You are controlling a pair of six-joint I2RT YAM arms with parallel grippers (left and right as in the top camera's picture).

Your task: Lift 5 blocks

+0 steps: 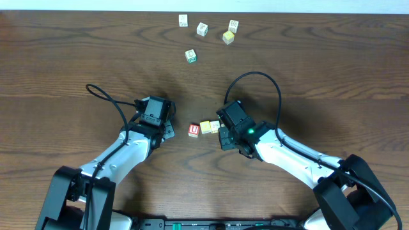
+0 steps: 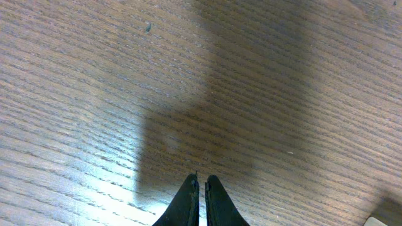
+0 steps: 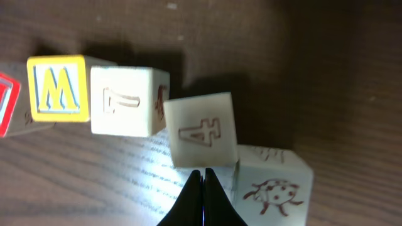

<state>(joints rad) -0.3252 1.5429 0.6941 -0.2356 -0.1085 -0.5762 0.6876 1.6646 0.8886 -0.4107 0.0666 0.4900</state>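
Dark brown wood grain covers the whole table [image 1: 64, 57], seen from above. Two white and black robot arms reach in from the near edge. The left arm [image 1: 121, 153] comes from the lower left and the right arm [image 1: 287, 150] from the lower right, and their ends are angled toward each other near the middle of the table.

The left gripper [image 2: 201, 191] has its two dark fingers pressed almost together, with only a thin slit between them. It holds nothing and hangs over bare wood, to the left of the blocks and apart from them.

The right gripper [image 3: 202, 188] is fully closed, its fingers meeting in a single point. It grips nothing. Its tip sits right at the lower edge of one block, in the corner where two blocks meet, and I cannot tell whether it touches them.

Five small blocks lie in a rough row on the table in front of that gripper. In its own camera view, from left to right, they are:
- the red block [image 3: 6, 103], cut off by the frame
- the yellow block [image 3: 56, 88], printed with a blue W and touching the next one
- the number 7 block [image 3: 125, 100]
- the number 4 block [image 3: 201, 129], turned askew and overlapping the number 7 block's edge
- the ladybird block [image 3: 273, 188], just beside the fingers

Other blocks [image 1: 202, 29] lie scattered near the far edge, well away from both arms.
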